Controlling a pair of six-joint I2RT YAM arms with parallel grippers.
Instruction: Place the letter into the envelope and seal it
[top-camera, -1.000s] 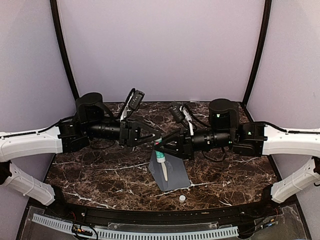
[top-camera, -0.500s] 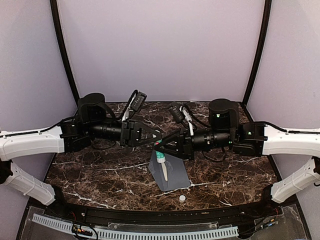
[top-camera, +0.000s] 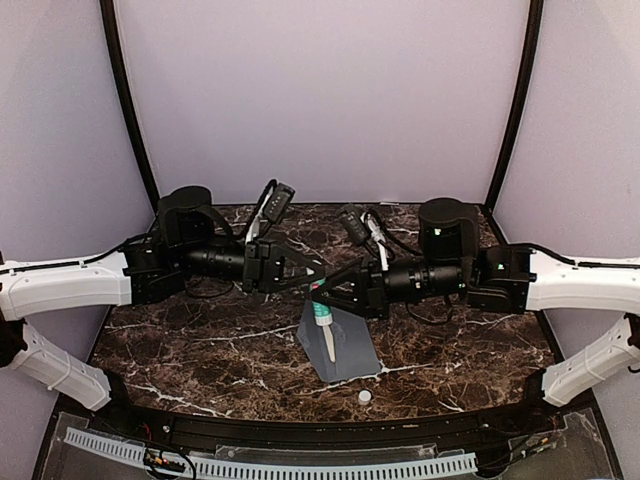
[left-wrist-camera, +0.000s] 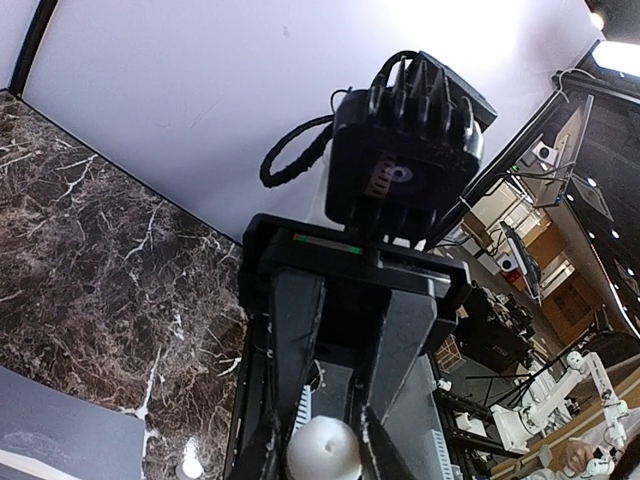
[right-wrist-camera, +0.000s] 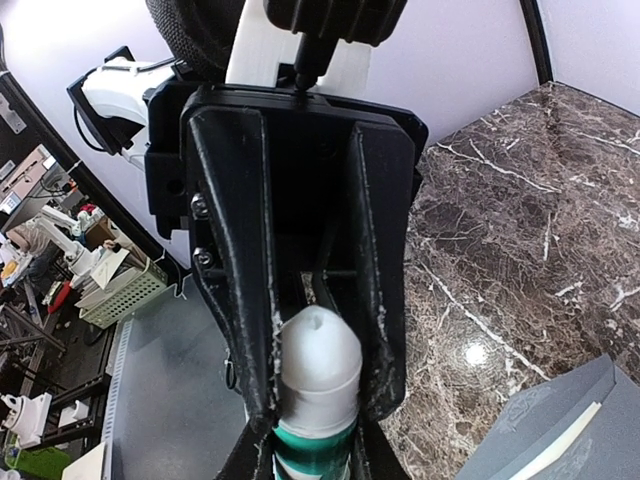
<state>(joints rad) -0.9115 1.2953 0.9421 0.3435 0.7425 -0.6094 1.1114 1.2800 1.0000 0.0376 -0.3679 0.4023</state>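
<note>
- The right gripper (top-camera: 322, 298) was clamped on the teal-striped body of a glue stick (right-wrist-camera: 318, 372) and held it roughly upright above the middle of the table (top-camera: 200, 350)
- The left gripper (top-camera: 316, 281) reached in from the left, and its fingers (right-wrist-camera: 235, 300) pressed on either side of the stick's white top, so both grippers held the same stick
- The envelope (top-camera: 350, 352) lay flat on the table under the spot where the two grippers met, with its long axis running far to near and slanting a little right at the near end
- No loose letter showed anywhere; a pale strip (right-wrist-camera: 556, 452) along the envelope's edge may have been the letter, which was judged to be already inside, though this could not be told for sure
- A small white cap (top-camera: 365, 396) sat on the table just beyond the envelope's near edge
- The coming move seemed to turn on a straight drop from stick to envelope; neither arm was nearer, and the right arm, which carried the stick's body, looked the likelier one to lower it
</note>
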